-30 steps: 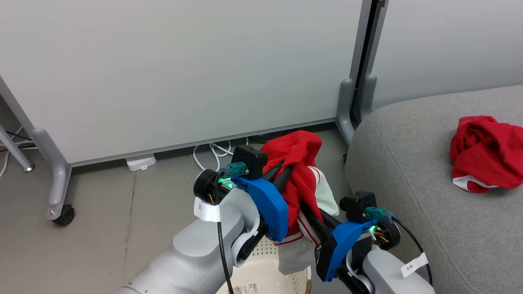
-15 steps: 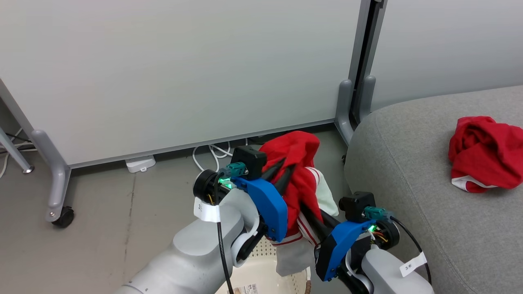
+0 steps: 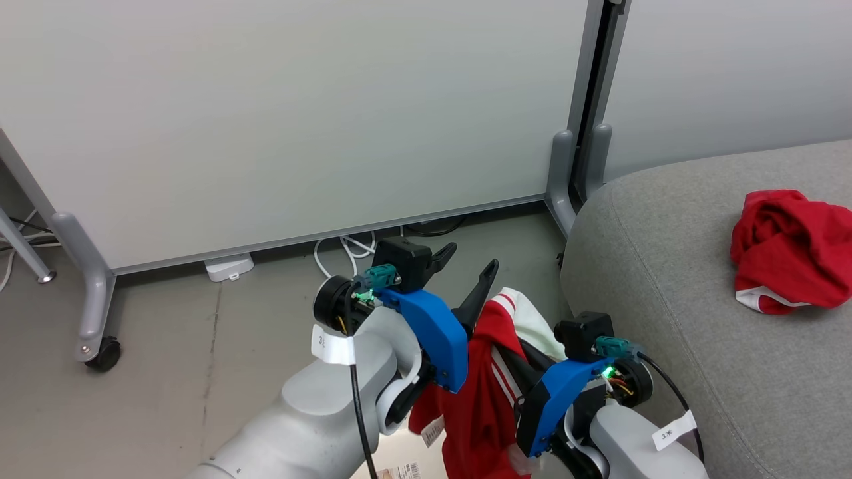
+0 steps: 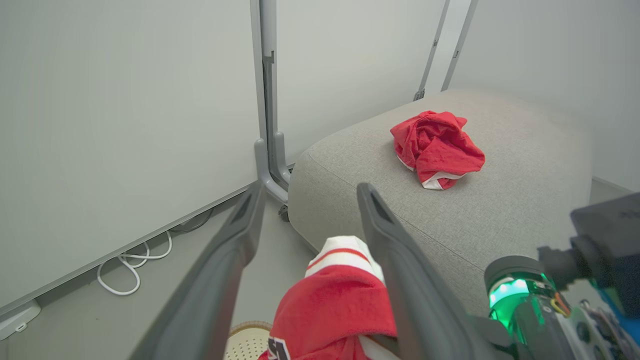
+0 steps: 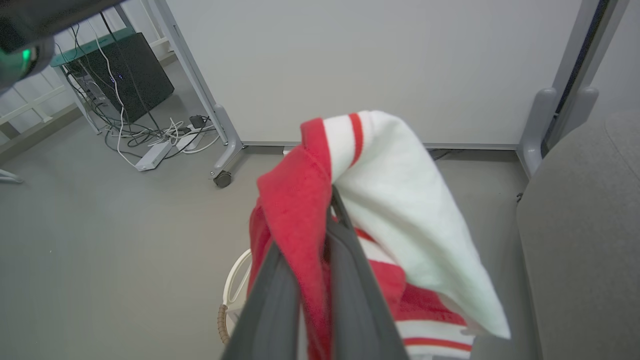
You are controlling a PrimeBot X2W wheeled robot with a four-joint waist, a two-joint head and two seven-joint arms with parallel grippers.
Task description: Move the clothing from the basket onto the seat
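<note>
Our right gripper (image 5: 327, 210) is clamped tight on a red garment (image 3: 482, 399). Its two dark fingers are pressed together with a fold of red cloth caught between them. The garment's white panel (image 5: 400, 200), crossed by a red stripe near its top, drapes over the fingertips and falls on the side toward the seat (image 3: 699, 299). The rest of the cloth hangs down between our two forearms, with a small white tag (image 3: 432, 432) showing near its left edge. It hangs over the basket (image 5: 232, 290), whose white handle and brown rim show below the cloth in the right wrist view. Whether the hem touches the basket we cannot tell.

Our left gripper (image 3: 471, 259) is spread wide and grips nothing. Its fingers point up and away from us, just beside the top of the hanging garment. In the left wrist view the garment's red and white top sits low between the fingers, close against one of them, and we cannot tell if it touches.

A second red garment (image 3: 789, 249) lies crumpled on top of the grey seat, well apart from both grippers. Behind the grippers stands a pale partition wall (image 3: 299, 120), with white cables (image 3: 346, 249) looped on the floor (image 3: 200, 346) at its foot
</note>
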